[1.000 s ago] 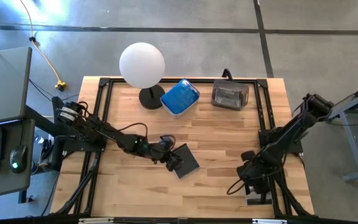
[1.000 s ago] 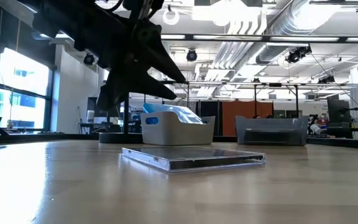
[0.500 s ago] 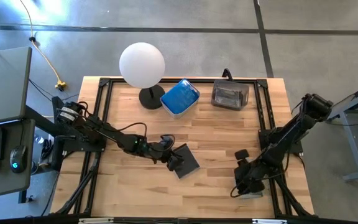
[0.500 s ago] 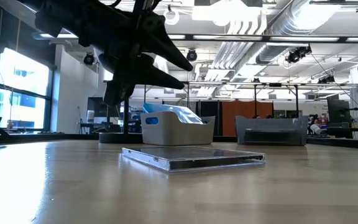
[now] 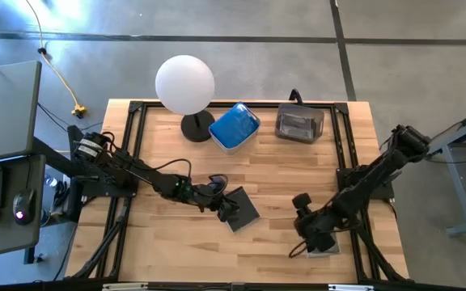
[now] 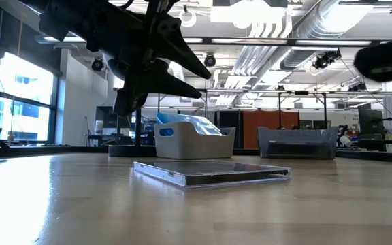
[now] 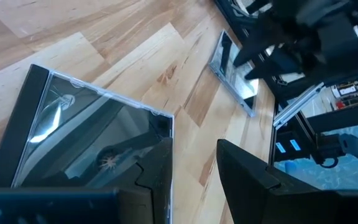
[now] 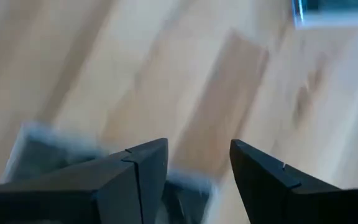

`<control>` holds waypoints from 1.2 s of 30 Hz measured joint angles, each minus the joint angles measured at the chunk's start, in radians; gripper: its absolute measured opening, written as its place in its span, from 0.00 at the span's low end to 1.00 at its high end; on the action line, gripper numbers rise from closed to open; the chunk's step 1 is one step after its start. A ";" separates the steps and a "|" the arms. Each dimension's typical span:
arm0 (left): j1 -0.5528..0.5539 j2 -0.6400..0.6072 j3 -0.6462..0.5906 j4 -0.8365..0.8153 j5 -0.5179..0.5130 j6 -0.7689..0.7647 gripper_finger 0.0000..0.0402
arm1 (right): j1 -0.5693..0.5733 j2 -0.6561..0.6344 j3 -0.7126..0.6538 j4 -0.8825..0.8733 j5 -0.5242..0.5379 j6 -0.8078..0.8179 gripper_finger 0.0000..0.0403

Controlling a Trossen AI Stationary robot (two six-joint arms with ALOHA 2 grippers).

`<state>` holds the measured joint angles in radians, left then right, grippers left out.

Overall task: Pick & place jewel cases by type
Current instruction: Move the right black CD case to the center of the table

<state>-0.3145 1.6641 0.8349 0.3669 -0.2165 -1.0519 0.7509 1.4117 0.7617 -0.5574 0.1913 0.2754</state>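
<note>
A clear jewel case with a black inside [image 5: 243, 208] lies flat on the table near its middle and also shows in the low view [image 6: 209, 171] and the left wrist view [image 7: 86, 137]. My left gripper [image 5: 223, 207] hangs part open just above that jewel case's left edge [image 6: 197, 78], one finger over its corner [image 7: 194, 152]. A second clear jewel case [image 5: 324, 250] lies at the near right edge [image 7: 232, 71], partly under my right arm. My right gripper [image 5: 302, 204] is part open and raised over that second jewel case.
At the far edge stand a tub with blue jewel cases [image 5: 235, 127], a clear tub with grey jewel cases [image 5: 299, 124] and a white globe lamp [image 5: 184, 83]. A black frame [image 5: 128, 145] borders the table. Bare wood lies between the two arms.
My right gripper has swung toward the table's left, and it now shows at the low view's upper right. The middle jewel case has stayed where it lay; the near right one has moved to the left.
</note>
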 joint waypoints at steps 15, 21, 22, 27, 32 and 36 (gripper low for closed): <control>-0.002 0.000 0.000 -0.001 0.017 0.000 0.31 | 0.119 0.002 -0.159 0.111 0.002 0.111 0.42; 0.000 0.000 0.000 0.017 0.018 0.000 0.31 | 0.065 0.000 -0.258 0.373 0.026 0.032 0.42; 0.000 0.000 0.000 0.025 0.018 0.000 0.31 | 0.045 0.001 -0.267 0.412 0.033 0.007 0.42; 0.000 0.000 0.000 0.034 0.019 0.000 0.31 | -0.080 0.006 -0.306 0.592 0.052 -0.152 0.42; 0.000 0.000 0.000 0.001 0.008 0.000 0.31 | -0.219 0.074 -0.320 0.740 0.121 -0.266 0.42; 0.001 0.000 0.000 -0.089 -0.063 -0.009 0.31 | -0.281 0.179 -0.317 0.947 0.073 -0.360 0.42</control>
<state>-0.3134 1.6642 0.8352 0.2780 -0.2795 -1.0610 0.4697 1.5903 0.4448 0.3895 0.2641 -0.0849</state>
